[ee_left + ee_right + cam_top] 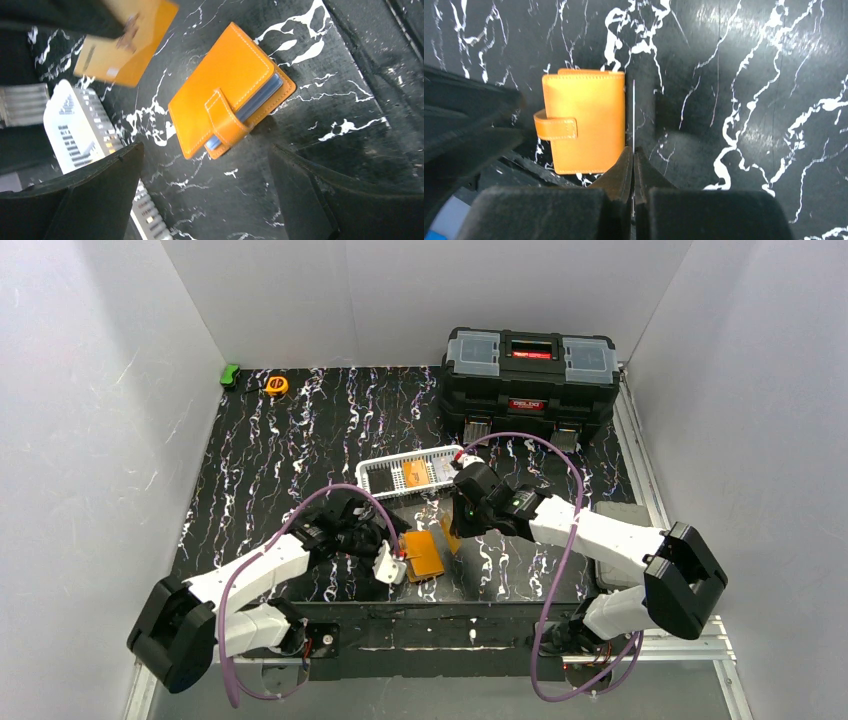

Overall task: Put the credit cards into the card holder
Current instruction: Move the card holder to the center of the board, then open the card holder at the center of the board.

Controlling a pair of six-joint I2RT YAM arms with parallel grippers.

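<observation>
The orange card holder (424,556) lies closed on the black marbled table, its snap tab wrapped over and grey-blue pockets showing at the edge (227,92). My left gripper (391,564) hovers open just left of it, with nothing between its fingers (205,172). To the holder's right, my right gripper (455,527) is shut on an orange credit card (125,50). In the right wrist view this card shows only as a thin edge-on line (634,112) rising from the closed gripper (633,152), right beside the holder (584,125).
A white slotted basket (410,472) with more cards stands just behind the grippers, also at the left in the left wrist view (75,130). A black toolbox (530,380) sits at the back right. A small tape measure (276,385) and a green item (230,375) lie far back left.
</observation>
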